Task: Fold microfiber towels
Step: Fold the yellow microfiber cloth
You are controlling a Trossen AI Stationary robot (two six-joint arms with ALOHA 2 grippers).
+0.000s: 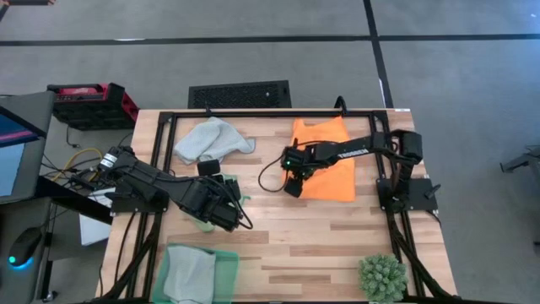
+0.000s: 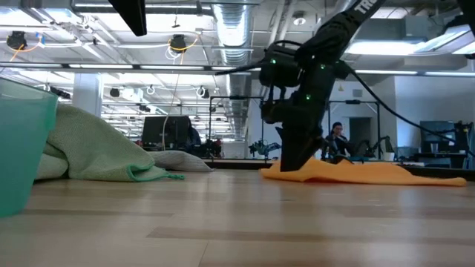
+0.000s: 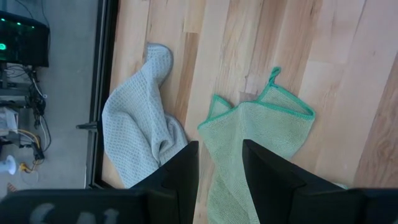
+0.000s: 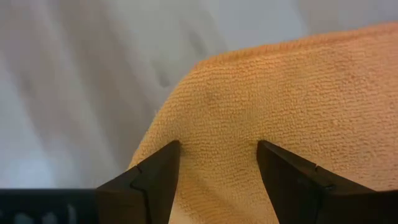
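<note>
An orange towel [image 1: 325, 160] lies spread on the table right of the middle. My right gripper [image 1: 294, 187] stands open over its near left corner [image 4: 205, 106], pointing steeply down, one finger on each side. A light green towel [image 3: 261, 130] lies on the table below my left gripper [image 3: 221, 146], which stands high over the table's left middle. In the low view this towel [image 2: 96, 152] rises like a tent toward the left. A pale grey-blue towel [image 1: 211, 139] lies crumpled at the far left. My left gripper holds nothing between its two fingers, which slant down from the table's left side. The light green towel lies heaped, and its looped corner [image 3: 273, 78] lies on the table. My right gripper has its fingertips [image 2: 297, 167] down at the orange towel's near left corner; whether they touch the cloth I cannot tell.
A green translucent tray [image 1: 228, 266] with a pale towel [image 1: 187, 272] in it stands at the near left corner. A spiky green plant [image 1: 382, 277] stands at the near right. Black frame rails [image 1: 278, 112] run along the table's far edge and its sides.
</note>
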